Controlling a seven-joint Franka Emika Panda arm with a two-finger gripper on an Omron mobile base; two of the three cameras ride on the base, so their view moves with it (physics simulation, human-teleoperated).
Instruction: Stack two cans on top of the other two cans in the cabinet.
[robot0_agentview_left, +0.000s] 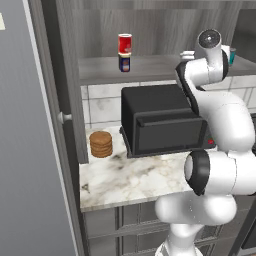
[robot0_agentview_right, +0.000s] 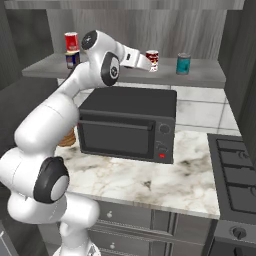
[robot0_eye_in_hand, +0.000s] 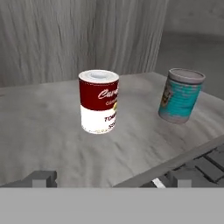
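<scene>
While one red can (robot0_agentview_left: 124, 43) already stands on the blue can (robot0_agentview_left: 124, 63) at the left end of the shelf (robot0_agentview_left: 150, 69), my hand (robot0_eye_in_hand: 109, 178) is wide and empty before the banded can (robot0_eye_in_hand: 99, 101). Next I must close around it and lift it onto the teal can (robot0_eye_in_hand: 181, 95) beside it.

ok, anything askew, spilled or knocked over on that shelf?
Nothing stands out. The plain red can sits squarely on the dark blue can; the white-banded red can and the teal can both stand upright, apart, on the shelf. No spills.
</scene>
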